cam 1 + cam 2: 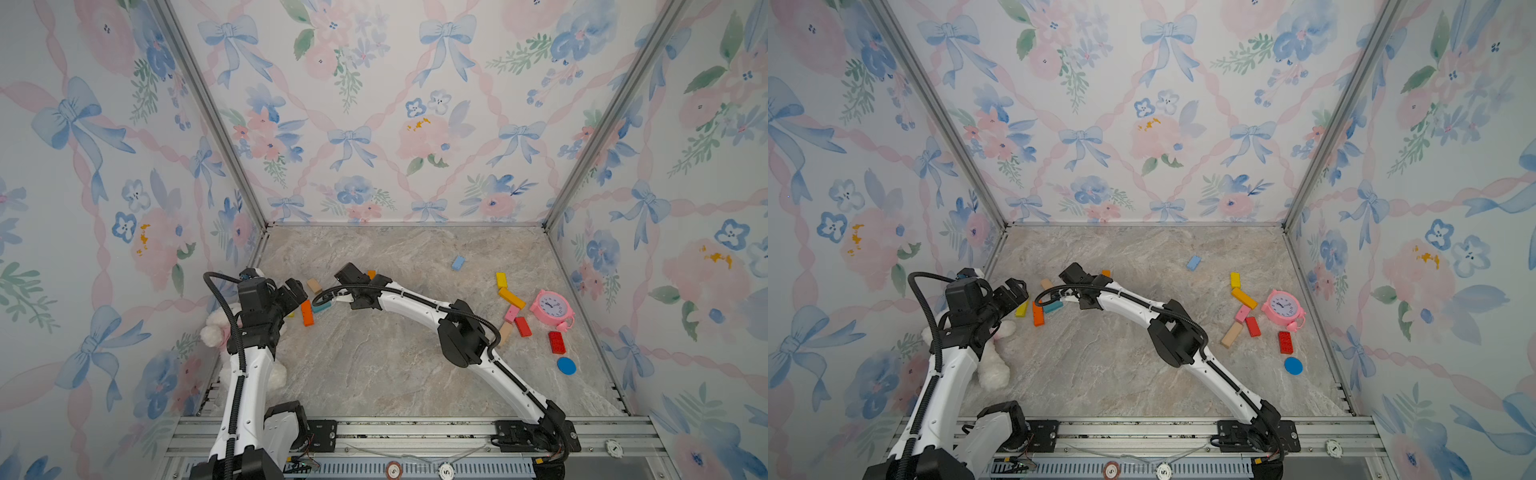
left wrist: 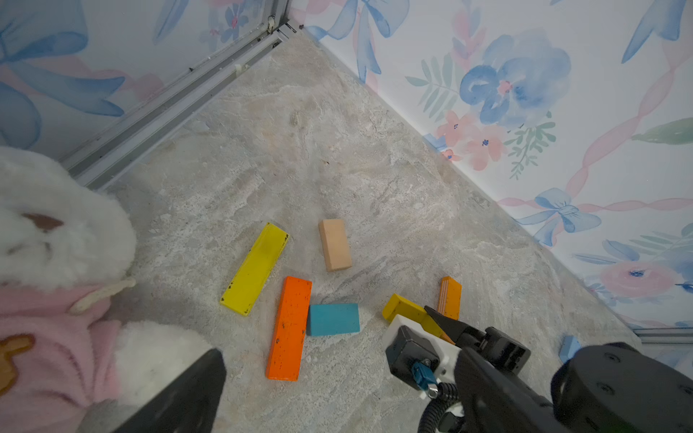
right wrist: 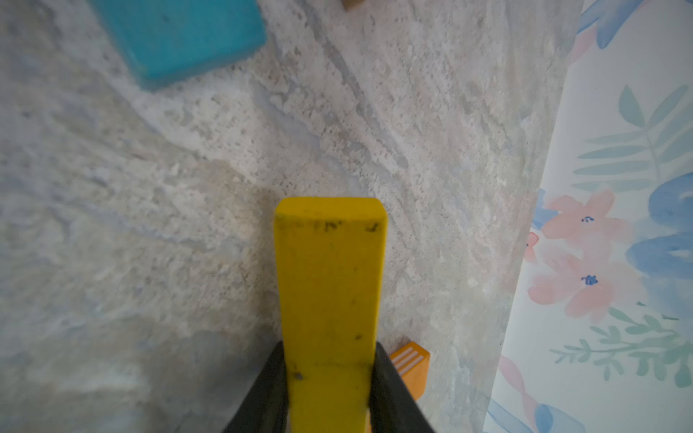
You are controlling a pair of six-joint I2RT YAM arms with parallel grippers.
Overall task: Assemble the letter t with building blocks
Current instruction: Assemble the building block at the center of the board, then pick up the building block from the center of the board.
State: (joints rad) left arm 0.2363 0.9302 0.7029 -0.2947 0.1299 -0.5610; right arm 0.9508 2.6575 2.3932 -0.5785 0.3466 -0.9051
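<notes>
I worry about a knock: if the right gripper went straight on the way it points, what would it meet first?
Probably bare table, depth unclear: the yellow block shut in the right gripper leads, and the teal block lies aside.

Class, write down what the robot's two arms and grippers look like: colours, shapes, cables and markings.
Both the left arm and right arm have smooth white link shells with bulky black joint housings. A black ribbed cable runs outside each arm. The left gripper and right gripper are black, with tapering fingers. No legible markings show.
</notes>
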